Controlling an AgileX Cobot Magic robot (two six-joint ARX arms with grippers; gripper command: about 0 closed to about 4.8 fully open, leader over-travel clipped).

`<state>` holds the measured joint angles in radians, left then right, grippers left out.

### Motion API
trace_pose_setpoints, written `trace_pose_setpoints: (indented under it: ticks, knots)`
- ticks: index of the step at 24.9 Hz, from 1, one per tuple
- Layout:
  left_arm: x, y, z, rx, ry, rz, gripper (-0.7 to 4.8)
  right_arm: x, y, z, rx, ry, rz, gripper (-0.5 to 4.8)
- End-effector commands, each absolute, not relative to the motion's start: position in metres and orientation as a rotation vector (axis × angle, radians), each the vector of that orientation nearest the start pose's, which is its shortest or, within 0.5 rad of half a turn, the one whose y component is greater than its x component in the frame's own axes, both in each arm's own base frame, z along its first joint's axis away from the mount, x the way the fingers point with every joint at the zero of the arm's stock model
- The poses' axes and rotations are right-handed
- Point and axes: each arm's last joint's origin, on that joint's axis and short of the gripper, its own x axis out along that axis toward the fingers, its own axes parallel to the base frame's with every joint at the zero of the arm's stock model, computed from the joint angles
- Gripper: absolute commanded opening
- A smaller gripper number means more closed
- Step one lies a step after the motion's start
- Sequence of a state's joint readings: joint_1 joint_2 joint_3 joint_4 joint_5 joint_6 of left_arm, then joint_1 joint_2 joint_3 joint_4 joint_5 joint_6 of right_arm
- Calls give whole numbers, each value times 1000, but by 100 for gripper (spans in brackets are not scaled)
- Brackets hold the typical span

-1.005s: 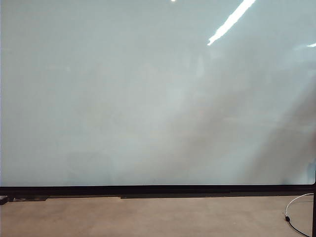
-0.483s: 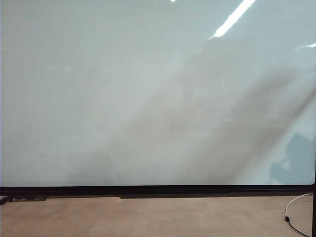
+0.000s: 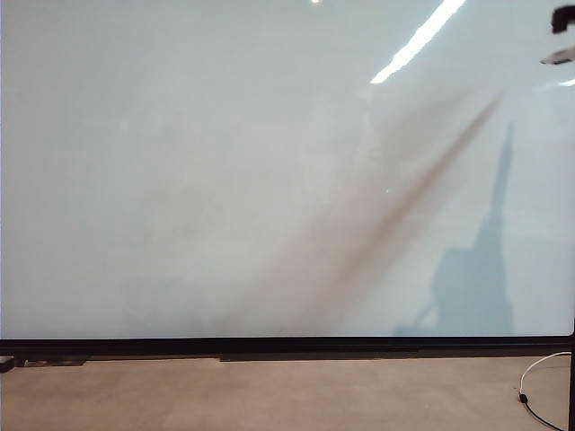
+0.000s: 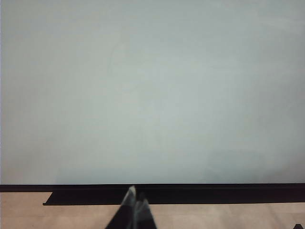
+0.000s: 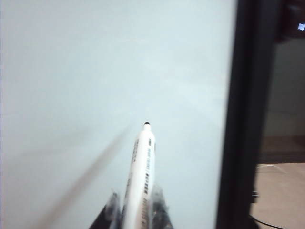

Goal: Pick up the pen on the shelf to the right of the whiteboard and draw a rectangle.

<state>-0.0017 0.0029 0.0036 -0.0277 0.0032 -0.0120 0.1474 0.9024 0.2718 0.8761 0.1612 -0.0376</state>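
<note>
Right wrist view shows the pen (image 5: 142,176) clamped between the two fingers of the right gripper (image 5: 137,212), its white barrel with black lettering pointing out from the gripper and its dark tip aimed at the whiteboard (image 5: 95,71); whether the tip touches the glossy face cannot be told. A long grey shadow of the pen slants across the board beside it, and the board's black frame edge (image 5: 243,119) runs just to one side. On the exterior view only a small dark piece of the right arm (image 3: 562,20) shows at the upper right corner, its shadow falling on the board lower down. The left gripper (image 4: 135,202) sits low before the board's black bottom frame (image 4: 190,193) — fingers pressed together, holding nothing. Tan floor (image 3: 269,395) lies below.
</note>
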Motion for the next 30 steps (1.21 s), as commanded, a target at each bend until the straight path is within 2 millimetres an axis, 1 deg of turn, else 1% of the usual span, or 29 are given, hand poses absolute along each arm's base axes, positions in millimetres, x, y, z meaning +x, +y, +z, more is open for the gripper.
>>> trace_pose_setpoints:
  ticks: [1, 5, 7, 9, 11, 15, 18, 22, 26, 30]
  knots:
    - [97, 0, 163, -8, 18, -5, -4, 176, 39, 242, 13, -257, 108, -4]
    - [98, 0, 163, -8, 18, -5, -5, 174, 52, 242, 10, -250, 239, -4]
    - [98, 0, 163, -8, 18, -5, -4, 175, 59, 242, 0, -212, 287, -4]
    - [97, 0, 163, -8, 18, -5, -4, 179, 70, 244, -85, -133, 371, -4]
    - [97, 0, 163, -8, 18, -5, -4, 182, 76, 245, -131, -111, 433, -4]
    - [97, 0, 163, -8, 18, -5, -4, 189, 84, 247, -167, -97, 486, -4]
    - [97, 0, 163, -8, 18, -5, -5, 199, 91, 243, -218, -45, 551, -4]
    - [97, 0, 163, -8, 18, -5, -5, 208, 97, 240, -264, -32, 607, -4]
    - [97, 0, 163, -8, 18, -5, -4, 220, 106, 234, -345, 0, 644, -4]
    - [97, 0, 163, -8, 18, -5, -4, 228, 111, 233, -353, 10, 679, -4]
